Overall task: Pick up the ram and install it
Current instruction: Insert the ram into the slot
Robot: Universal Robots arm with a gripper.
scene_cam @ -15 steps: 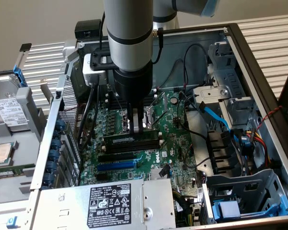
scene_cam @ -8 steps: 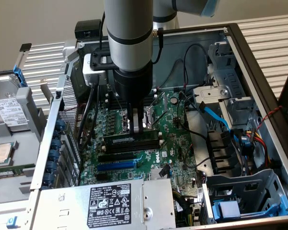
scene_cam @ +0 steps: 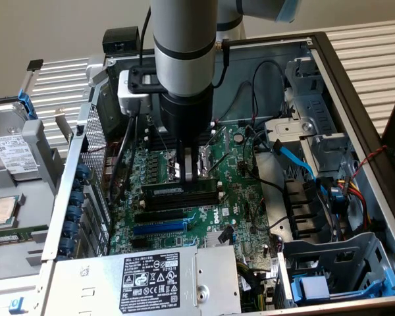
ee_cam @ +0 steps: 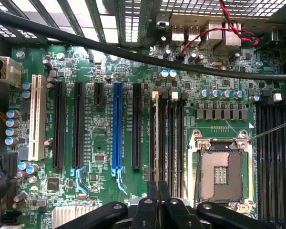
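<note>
The ram (scene_cam: 181, 191) already stands upright in 1 of the black memory slots on the motherboard (scene_cam: 243, 197). The pincer (scene_cam: 191, 172) is clenched, its tips at the ram's top edge. Pickup looks done. Whether the ram is fully seated I cannot tell.

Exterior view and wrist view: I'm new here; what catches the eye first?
A thick grey robot arm plunges into the open computer case, its shut gripper right above the upright ram. In the wrist view, a bright blue expansion slot and the bare processor socket stand out on the green motherboard.
</note>
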